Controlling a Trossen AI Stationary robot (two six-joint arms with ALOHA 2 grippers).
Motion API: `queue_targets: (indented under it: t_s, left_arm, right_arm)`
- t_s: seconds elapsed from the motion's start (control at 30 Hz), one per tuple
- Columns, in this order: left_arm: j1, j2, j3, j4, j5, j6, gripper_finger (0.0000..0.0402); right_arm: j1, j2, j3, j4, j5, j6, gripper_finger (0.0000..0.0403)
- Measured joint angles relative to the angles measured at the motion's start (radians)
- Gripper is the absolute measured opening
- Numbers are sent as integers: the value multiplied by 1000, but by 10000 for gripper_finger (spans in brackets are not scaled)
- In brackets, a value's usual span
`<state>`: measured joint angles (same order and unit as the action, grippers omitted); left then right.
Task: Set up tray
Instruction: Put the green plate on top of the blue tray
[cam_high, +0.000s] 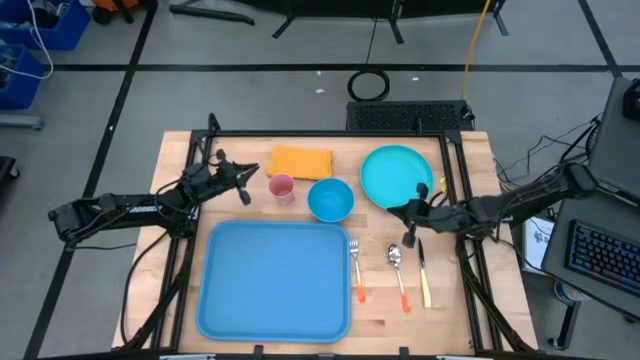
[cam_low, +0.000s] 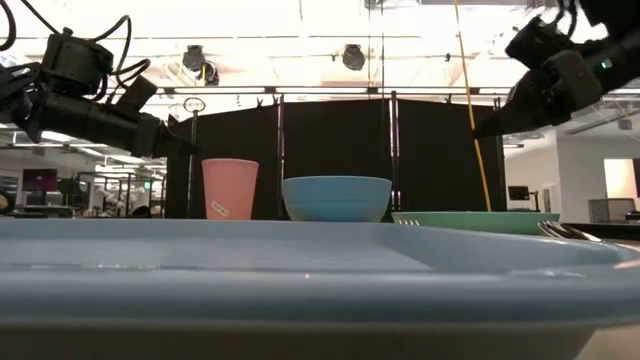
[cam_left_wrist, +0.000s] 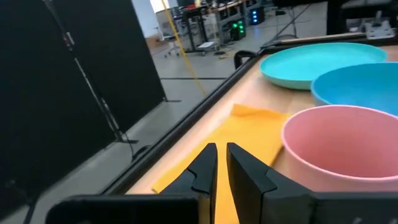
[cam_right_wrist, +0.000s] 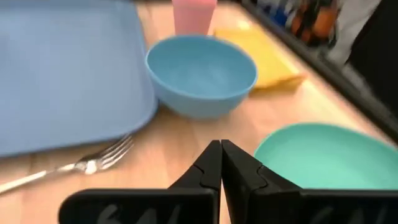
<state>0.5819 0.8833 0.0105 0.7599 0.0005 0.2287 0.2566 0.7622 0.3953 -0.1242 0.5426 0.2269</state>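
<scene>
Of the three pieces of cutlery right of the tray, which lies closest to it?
The fork, with the orange handle tip, just off the tray's right rim; the spoon and knife lie farther right.

The counter (cam_high: 470, 290) is made of pale wood with visible plank seams and a smooth matt finish. The tray (cam_high: 272, 280) is seen as smooth light-blue plastic with a soft sheen. The fork (cam_right_wrist: 68, 167) is of shiny metal. The bowl (cam_right_wrist: 200, 74), plate (cam_right_wrist: 323, 155) and cup (cam_left_wrist: 339, 146) appear as smooth matt plastic. The yellow napkin (cam_left_wrist: 239, 134) looks like soft matt cloth.
</scene>
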Motion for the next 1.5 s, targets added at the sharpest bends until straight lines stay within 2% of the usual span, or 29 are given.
queue_targets:
  t_s: [0.13, 0.3, 0.4, 0.57, 0.73, 1.17, 1.5]
  left_arm:
    - [0, 0, 0, 0, 2, -30, 42]
    - [-15, 0, 0, 1, 92, -354, 42]
    - [-25, 0, 0, 1, 123, -496, 42]
    - [-36, 0, 0, 1, 131, -618, 42]
    - [-38, 0, 0, 0, 131, -631, 42]
    - [-54, 0, 0, -7, 132, -632, 42]
    - [-68, 0, 0, -8, 131, -627, 42]
  right_arm:
    - [-50, 66, 100, -194, -125, 50, 3]
    - [-117, 156, 147, -275, -261, 101, 48]
    - [-158, 196, 149, -276, -263, 102, 93]
    - [-252, 247, 150, -316, -288, 100, 158]
    - [-327, 290, 150, -335, -362, 24, 187]
    - [-413, 394, 150, -271, -359, -86, 193]
    - [-458, 450, 150, -231, -358, -129, 161]
